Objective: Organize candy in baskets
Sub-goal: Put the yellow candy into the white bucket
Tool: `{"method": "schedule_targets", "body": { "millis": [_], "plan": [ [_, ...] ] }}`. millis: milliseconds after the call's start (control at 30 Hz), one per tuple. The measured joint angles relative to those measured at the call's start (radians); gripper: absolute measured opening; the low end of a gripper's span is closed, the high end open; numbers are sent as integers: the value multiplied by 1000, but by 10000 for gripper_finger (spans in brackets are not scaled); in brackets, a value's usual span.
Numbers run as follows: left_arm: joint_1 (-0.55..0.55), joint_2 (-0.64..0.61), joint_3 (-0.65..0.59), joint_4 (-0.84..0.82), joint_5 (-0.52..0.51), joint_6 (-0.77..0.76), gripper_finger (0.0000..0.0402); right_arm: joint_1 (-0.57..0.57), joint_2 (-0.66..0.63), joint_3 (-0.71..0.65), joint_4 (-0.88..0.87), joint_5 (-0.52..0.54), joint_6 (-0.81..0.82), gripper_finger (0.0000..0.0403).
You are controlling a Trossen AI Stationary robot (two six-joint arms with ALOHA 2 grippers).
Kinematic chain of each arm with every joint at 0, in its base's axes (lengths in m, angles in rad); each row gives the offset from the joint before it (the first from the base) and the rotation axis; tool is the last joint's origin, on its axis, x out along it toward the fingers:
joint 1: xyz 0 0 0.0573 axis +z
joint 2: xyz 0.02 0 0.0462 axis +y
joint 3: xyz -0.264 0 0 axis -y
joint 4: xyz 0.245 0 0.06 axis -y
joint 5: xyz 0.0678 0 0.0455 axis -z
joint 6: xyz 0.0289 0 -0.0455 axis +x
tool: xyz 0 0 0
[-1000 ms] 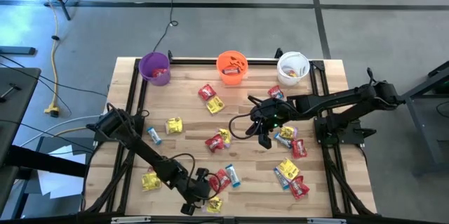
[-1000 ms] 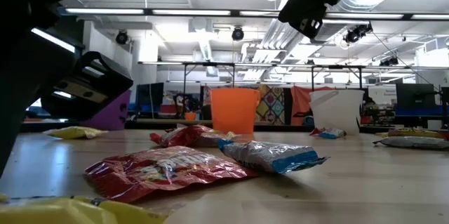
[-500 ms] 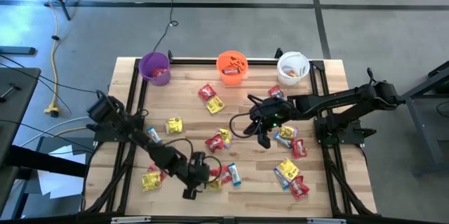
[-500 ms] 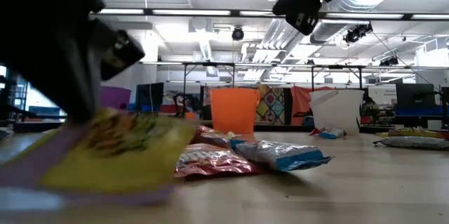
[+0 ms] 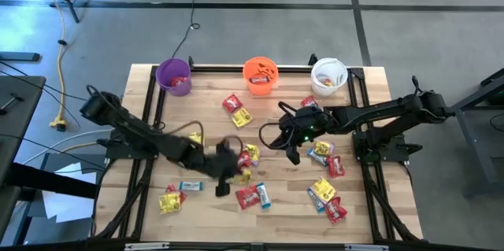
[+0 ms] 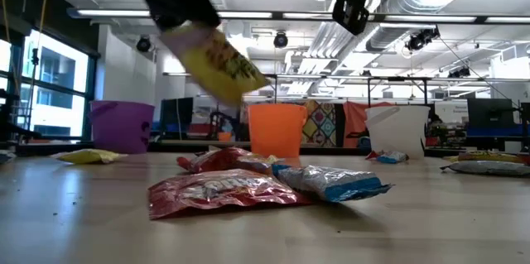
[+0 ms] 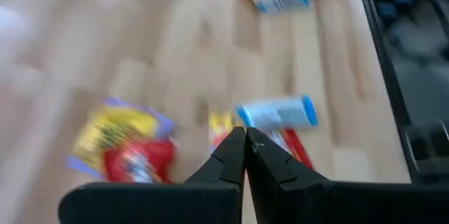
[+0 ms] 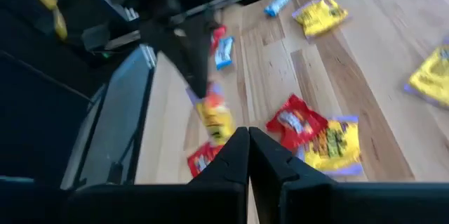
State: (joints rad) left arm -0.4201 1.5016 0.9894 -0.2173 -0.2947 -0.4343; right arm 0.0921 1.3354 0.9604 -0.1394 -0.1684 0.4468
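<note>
Three baskets stand along the far edge: purple [image 5: 173, 75], orange [image 5: 261, 75] and white [image 5: 328, 76]. Candy lies scattered over the wooden table [image 5: 205, 125]. My left gripper [image 5: 234, 171] is over the table's middle, shut on a yellow packet [image 6: 222, 64] held in the air; the packet also shows in the right wrist view [image 8: 214, 115]. My right gripper [image 5: 293, 147] hangs shut to the right of the middle, above the table, with nothing in it. My left gripper pinches the yellow packet by its upper end [image 7: 222, 123] between its two fingers. The fingers slant down from the table's left side. The packet hangs tilted below them, lifted clear of the table and of the candy beneath.
Under and near the held packet lie a red packet [image 5: 248, 197], a blue-and-white bar [image 5: 190, 186] and a yellow packet [image 5: 169, 201]. More candy is heaped at the right [image 5: 324, 190]. Black rails [image 5: 150, 117] run along the table's sides.
My left gripper has risen from the near edge and gone toward the table's middle, carrying the yellow packet. The packet, which lay on the table a second ago, now hangs lifted clear.
</note>
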Motion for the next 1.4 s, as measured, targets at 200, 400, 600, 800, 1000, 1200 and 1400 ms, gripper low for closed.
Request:
{"method": "schedule_targets", "body": {
  "millis": [200,400,600,800,1000,1200,1400],
  "plan": [
    [83,-78,2,11,-106,50,0,-20,0,0,84,16,25,1],
    [130,-139,2,-17,-96,54,0,-54,-18,24,86,0,93,30],
    [165,-199,2,-31,-103,158,0,-67,-38,93,99,-17,94,100],
    [206,-247,3,-147,-62,227,0,-79,-37,169,1,32,6,151],
    [217,-324,-125,-187,-18,199,0,-69,83,168,-25,114,-24,169],
    [152,-472,-362,21,-19,71,0,-63,241,167,56,157,24,170],
    [75,-588,-510,120,-47,-52,0,-124,394,166,102,8,234,171]
  ]
}}
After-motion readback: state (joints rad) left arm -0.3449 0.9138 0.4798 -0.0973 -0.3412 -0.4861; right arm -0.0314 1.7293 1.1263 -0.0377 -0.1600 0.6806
